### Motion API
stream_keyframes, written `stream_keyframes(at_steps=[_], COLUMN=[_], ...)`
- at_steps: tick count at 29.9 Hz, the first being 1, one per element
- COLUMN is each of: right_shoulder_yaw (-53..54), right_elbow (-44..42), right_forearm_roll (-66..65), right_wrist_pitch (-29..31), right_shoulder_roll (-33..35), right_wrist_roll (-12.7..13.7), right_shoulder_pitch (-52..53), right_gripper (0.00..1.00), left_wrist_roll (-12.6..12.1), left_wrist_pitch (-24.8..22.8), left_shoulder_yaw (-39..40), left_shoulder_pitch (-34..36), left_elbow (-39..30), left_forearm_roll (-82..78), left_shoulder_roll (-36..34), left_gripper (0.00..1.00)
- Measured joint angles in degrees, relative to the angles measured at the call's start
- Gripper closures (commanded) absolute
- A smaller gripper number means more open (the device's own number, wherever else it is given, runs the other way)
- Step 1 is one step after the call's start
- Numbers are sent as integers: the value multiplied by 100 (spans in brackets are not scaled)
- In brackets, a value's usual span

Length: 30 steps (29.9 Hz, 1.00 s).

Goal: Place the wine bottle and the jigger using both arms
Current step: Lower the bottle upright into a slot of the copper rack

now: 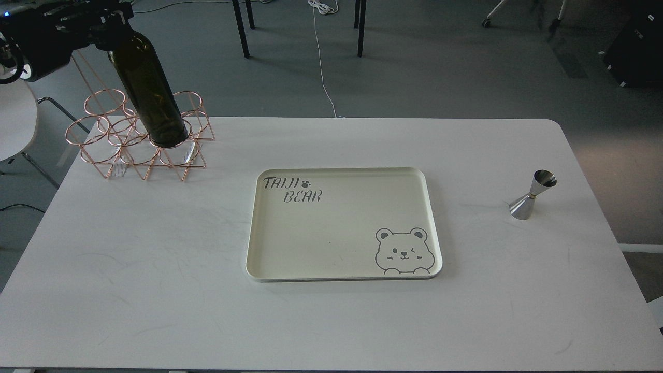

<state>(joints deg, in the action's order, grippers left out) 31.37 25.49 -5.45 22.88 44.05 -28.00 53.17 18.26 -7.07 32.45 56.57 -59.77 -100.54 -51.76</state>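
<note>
The wine bottle (150,93), dark olive-green, is tilted with its base just over a front ring of the copper wire rack (106,155) at the table's back left. My left gripper (110,27) comes in from the top left and is closed around the bottle's neck, which it hides. The jigger (533,196), a small shiny steel hourglass cup, stands upright on the table at the right, apart from everything. My right gripper is out of view.
A cream tray (336,233) with a bear drawing lies in the middle of the white table (155,290). A white chair (13,119) stands left of the table. Dark chair legs (241,28) and a cable are on the floor behind.
</note>
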Motion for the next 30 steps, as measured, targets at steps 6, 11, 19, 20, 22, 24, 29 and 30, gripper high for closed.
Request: stream_keyframes(at_steps=[6, 11, 19, 20, 22, 24, 29, 30], right_shoulder_yaw=[-5, -2, -8, -8, -8, -9, -9, -9], right_elbow=[0, 0, -8, -8, -10, -9, -9, -8], right_forearm_roll=[0, 0, 0, 0, 0, 0, 0, 0], right_wrist_pitch=[2, 3, 5, 5, 5, 6, 6, 6], right_shoulder_roll=[-2, -10, -13, -13, -13, -13, -16, -17], right_wrist_roll=[0, 0, 0, 0, 0, 0, 0, 0], right_shoulder_pitch=[-6, -15, -25, -25, -26, -26, -25, -25], right_gripper=[3, 3, 3, 3, 3, 3, 3, 3], left_wrist_roll=[-8, -17, -21, -24, -27, -35, -42, -48], left_wrist_pitch=[70, 75, 282, 297, 307, 314, 317, 317], left_shoulder_yaw=[-111, -169, -534, -554, -594, -616, -626, -626], left_shoulder_pitch=[-2, -61, -89, -104, -127, -137, -145, -146], left_elbow=[4, 12, 68, 114, 216, 302, 380, 384], left_forearm_roll=[20, 26, 79, 108, 171, 224, 264, 268], left_shoulder_roll=[133, 264, 346, 362, 391, 402, 427, 431], left_gripper=[79, 76, 57, 47, 35, 34, 30, 28])
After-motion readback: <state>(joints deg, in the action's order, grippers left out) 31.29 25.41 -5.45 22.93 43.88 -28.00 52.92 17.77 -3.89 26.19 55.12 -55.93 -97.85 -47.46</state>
